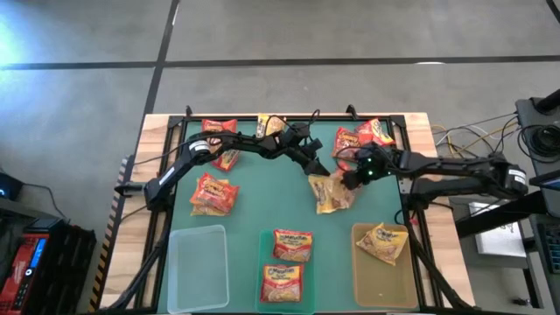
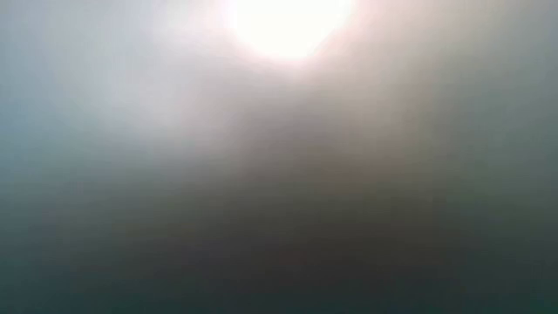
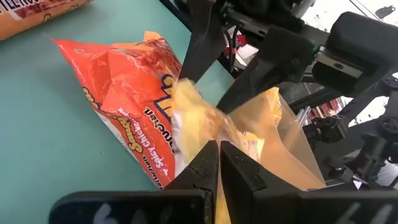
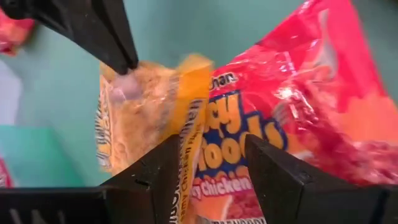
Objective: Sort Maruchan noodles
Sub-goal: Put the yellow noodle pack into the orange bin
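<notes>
Two Maruchan packets meet mid-table. In the left wrist view an orange-red packet (image 3: 118,87) lies crumpled on the green mat, with a yellow packet (image 3: 264,124) beside it. My left gripper (image 3: 219,149), reaching in from the table's left (image 1: 317,168), is shut on the yellow packet (image 4: 140,118). My right gripper (image 4: 214,168), coming from the right (image 1: 352,178), is part open around the orange-red packet (image 4: 298,106). Other red and yellow packets (image 1: 214,192) lie flat on the mat. My left gripper pinches a thin crinkled corner of the yellow packet (image 3: 214,124) between its two fingers (image 4: 115,43), slanting down from the far left. The packet stands up off the mat below them. My right gripper has the printed end of the orange-red packet (image 4: 227,143) between its two fingers, reaching from the table's right. A strip of the yellow packet's edge (image 4: 189,143) sits against one finger. The orange-red packet's other end (image 3: 87,68) rests on the mat.
Three shallow bins line the near edge: a clear one (image 1: 179,280), a green one (image 1: 264,262) with two red packets, and a yellowish one (image 1: 363,284) with a yellow packet. More packets lie along the far edge (image 1: 219,127) (image 1: 359,136). Cables trail off to the right (image 1: 464,136).
</notes>
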Controlling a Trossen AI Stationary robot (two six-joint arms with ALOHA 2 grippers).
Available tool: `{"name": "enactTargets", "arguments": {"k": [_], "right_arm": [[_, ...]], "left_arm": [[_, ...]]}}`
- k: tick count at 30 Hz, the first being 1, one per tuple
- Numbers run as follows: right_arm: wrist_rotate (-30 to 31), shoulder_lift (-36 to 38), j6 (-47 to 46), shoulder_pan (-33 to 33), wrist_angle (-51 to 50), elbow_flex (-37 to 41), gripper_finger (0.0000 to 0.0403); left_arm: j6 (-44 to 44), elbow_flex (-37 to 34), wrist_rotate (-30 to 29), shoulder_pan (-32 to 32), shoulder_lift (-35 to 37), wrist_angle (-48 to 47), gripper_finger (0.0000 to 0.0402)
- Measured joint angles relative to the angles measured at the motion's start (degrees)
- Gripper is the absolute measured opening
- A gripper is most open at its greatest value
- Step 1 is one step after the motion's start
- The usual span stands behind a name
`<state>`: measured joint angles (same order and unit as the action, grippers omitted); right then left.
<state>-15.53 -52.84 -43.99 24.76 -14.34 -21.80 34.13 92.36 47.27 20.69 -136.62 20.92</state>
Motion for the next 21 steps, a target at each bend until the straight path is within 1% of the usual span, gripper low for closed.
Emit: {"name": "enactTargets", "arguments": {"k": [4, 7, 10, 12, 16, 18, 21], "right_arm": [[-4.4, 0.0, -1.1, 0.9, 6.9, 2.9, 0.0171], [-4.7, 0.1, -2.0, 1.2, 7.3, 3.4, 0.0171], [-4.0, 0.1, -2.4, 1.2, 6.9, 3.3, 0.0171], [-4.0, 0.1, -2.6, 1.2, 6.8, 2.9, 0.0171], [-4.9, 0.1, -2.6, 1.1, 5.3, 0.9, 0.0171], [-7.1, 0.2, -2.6, 1.2, 3.3, -0.8, 0.0171], [-10.1, 0.8, -2.7, 0.6, 2.7, -2.9, 0.0171]], "left_arm": [[-0.1, 0.0, 0.0, 0.0, 0.0, 0.0, 0.0], [-0.4, 0.0, 0.3, 0.0, 0.0, -0.2, 0.0], [-0.4, 0.2, 2.7, 0.5, 0.0, -0.1, 0.0], [-0.5, 1.3, 6.9, 1.3, 0.0, -0.1, 0.0], [-0.2, 2.7, 18.3, 2.5, 0.2, 0.3, 0.0], [1.4, 2.7, 21.4, 2.4, 0.2, -1.1, 0.0], [1.0, 2.3, 25.7, 2.0, 0.5, -6.1, 0.0005]]}}
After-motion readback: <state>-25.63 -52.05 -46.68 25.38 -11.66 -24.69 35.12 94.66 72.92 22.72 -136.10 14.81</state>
